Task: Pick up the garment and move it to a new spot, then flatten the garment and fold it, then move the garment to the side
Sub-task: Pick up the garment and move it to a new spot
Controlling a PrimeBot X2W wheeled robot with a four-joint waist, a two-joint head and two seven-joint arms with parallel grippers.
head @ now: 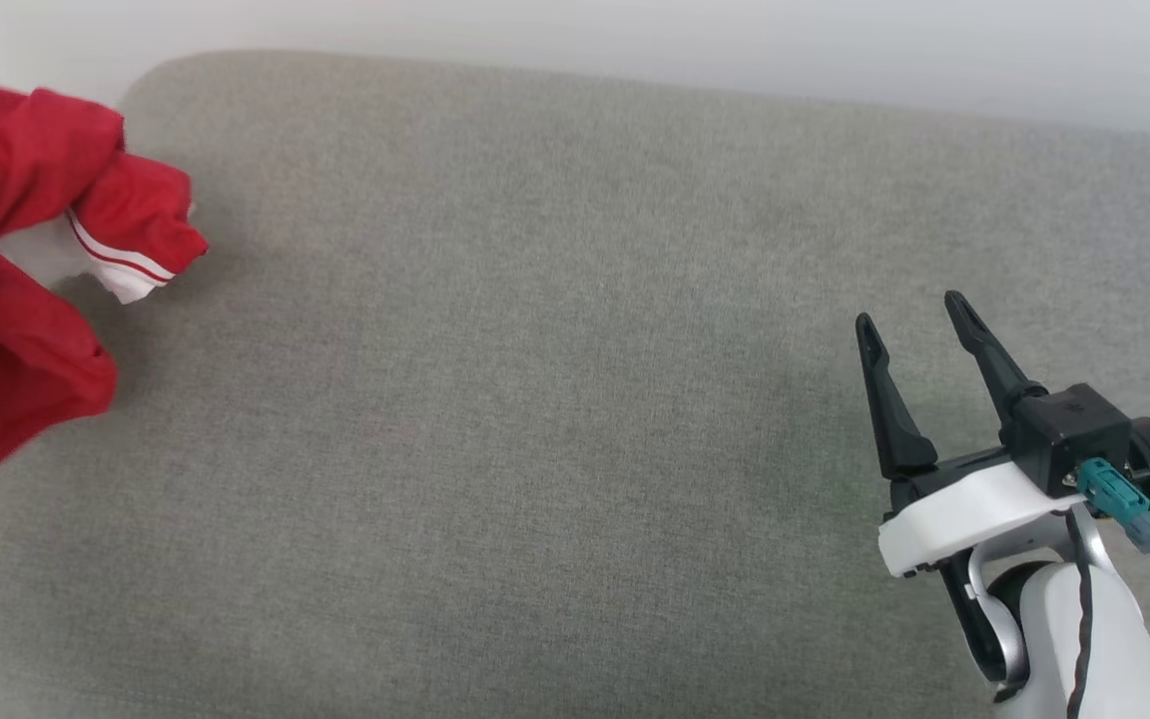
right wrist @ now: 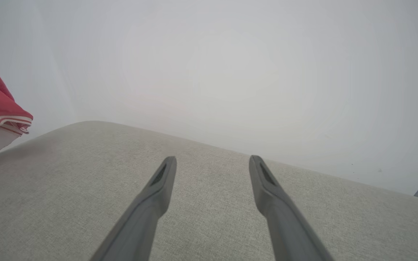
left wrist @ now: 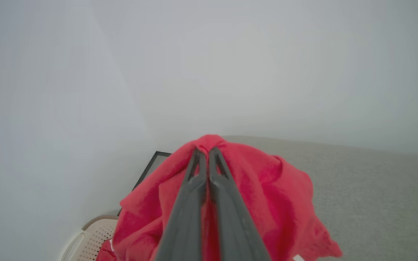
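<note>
One red jersey-style shirt with white areas and red-white striped trim [head: 6, 300] hangs bunched over the left end of the grey woven-fabric cushion [head: 575, 399]. It is pinched at a fold by the left end effector [left wrist: 206, 150], whose dark fingers are pressed together on the cloth. The shirt looks light, soft and limp, so it should sag wherever unsupported. A hem or shoulder seam would likely give a surer hold for spreading. The right end effector [head: 914, 320] hovers well apart, fingers spread wide, holding nothing.

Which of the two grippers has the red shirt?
The left gripper, pinched shut on the garment; the right gripper stands open and empty.
</note>
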